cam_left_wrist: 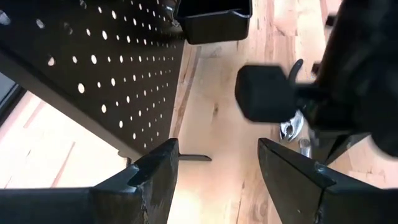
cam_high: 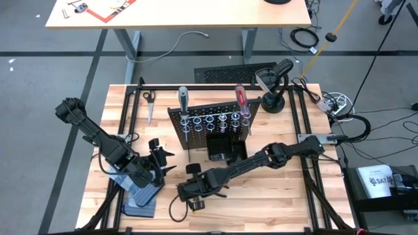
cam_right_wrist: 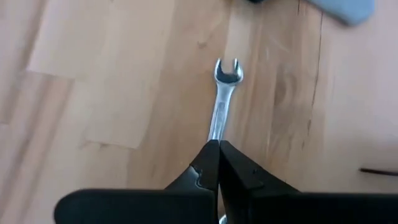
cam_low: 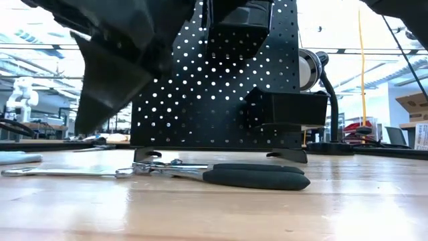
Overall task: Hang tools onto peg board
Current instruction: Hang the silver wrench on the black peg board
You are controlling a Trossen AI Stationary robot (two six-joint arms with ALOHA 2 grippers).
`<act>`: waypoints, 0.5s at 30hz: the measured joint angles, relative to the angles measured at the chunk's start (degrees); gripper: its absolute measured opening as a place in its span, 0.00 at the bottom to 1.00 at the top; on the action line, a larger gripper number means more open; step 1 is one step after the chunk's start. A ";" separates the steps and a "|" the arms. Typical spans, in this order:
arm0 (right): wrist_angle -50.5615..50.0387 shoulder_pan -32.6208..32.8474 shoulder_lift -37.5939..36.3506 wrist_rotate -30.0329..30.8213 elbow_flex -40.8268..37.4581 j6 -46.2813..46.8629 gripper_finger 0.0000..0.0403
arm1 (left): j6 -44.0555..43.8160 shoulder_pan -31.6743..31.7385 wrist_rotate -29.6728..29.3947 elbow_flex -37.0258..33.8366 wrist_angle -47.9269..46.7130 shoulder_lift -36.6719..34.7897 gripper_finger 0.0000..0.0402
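The black peg board [cam_high: 209, 121] stands upright at mid-table. A grey-handled screwdriver [cam_high: 183, 98] and a red-handled one [cam_high: 240, 98] stand in its silver rings, and its black bin [cam_high: 225, 149] is on the near side. My right gripper [cam_high: 194, 192] is near the table's front, shut and empty above a silver wrench [cam_right_wrist: 224, 93]. Black-handled pliers [cam_low: 254, 176] lie flat on the table. My left gripper [cam_high: 163, 160] is open and empty left of the bin, facing the board [cam_left_wrist: 93, 74]. My right gripper has its two shut fingers above the wrench's shank [cam_right_wrist: 216, 134], and the open-jawed head [cam_right_wrist: 227, 70] sticks out beyond the fingertips. The fingers come from above. The wrench lies on the table.
Blue-grey gloves [cam_high: 140, 196] lie at the near left under my left arm. Scissors [cam_high: 149, 99] lie at the far left and a black lamp stand [cam_high: 274, 88] stands at the far right. A flat silver tool [cam_low: 60, 172] lies left of the pliers.
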 joint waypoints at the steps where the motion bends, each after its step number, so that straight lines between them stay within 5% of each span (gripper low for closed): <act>1: 0.06 0.16 -0.26 0.14 0.00 -0.25 0.00 | -0.04 0.00 0.53 0.00 -0.14 0.00 0.57; 9: 0.57 0.35 0.87 -0.01 0.04 -0.17 0.01 | -1.25 0.00 1.74 -0.01 -1.22 0.02 0.57; 15: -0.68 0.44 1.47 -0.07 -0.28 0.72 0.18 | -1.29 0.04 1.72 0.00 -1.30 0.02 0.57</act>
